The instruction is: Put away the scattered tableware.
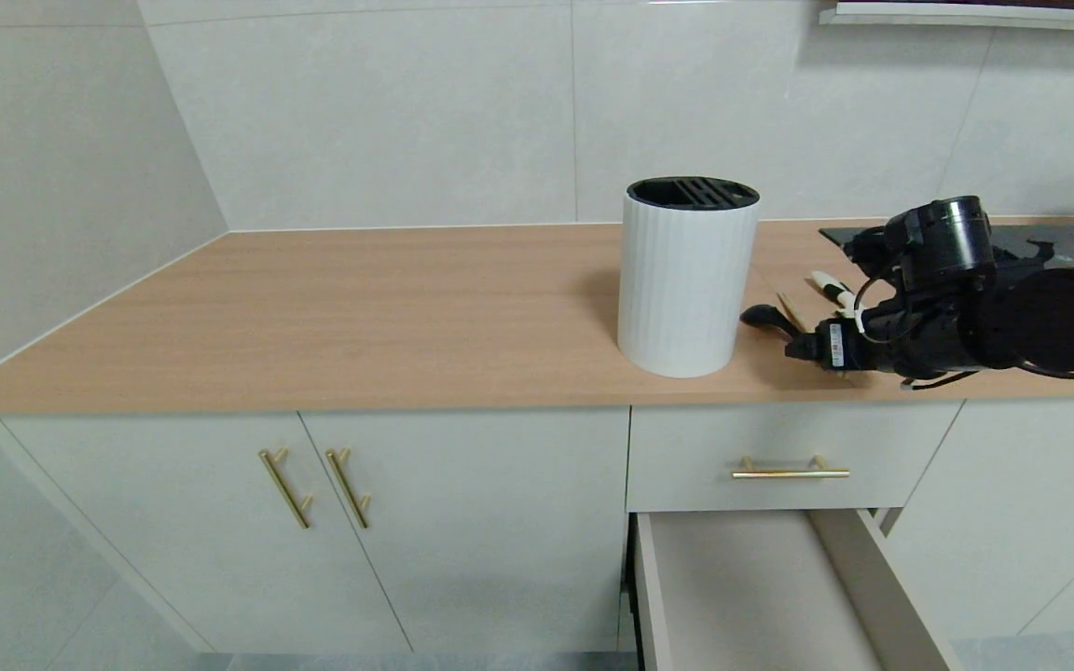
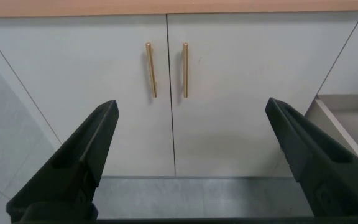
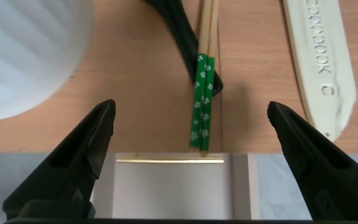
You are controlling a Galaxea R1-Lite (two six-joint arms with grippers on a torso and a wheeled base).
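Right end effector, spread wide apparently to straddle them, hangs over the chopsticks lying on the surface just beside the holder, whose slotted top faces up to take them.

walls: pale tiles | counter: light wood | cabinets: white, brass handles | drawer: open

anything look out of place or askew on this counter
Yes. A pair of green-tipped chopsticks, a black utensil and a white-handled utensil lie loose on the counter beside the white holder, not in it. The chopsticks overlap the black utensil's handle. Below, one drawer stands pulled open.
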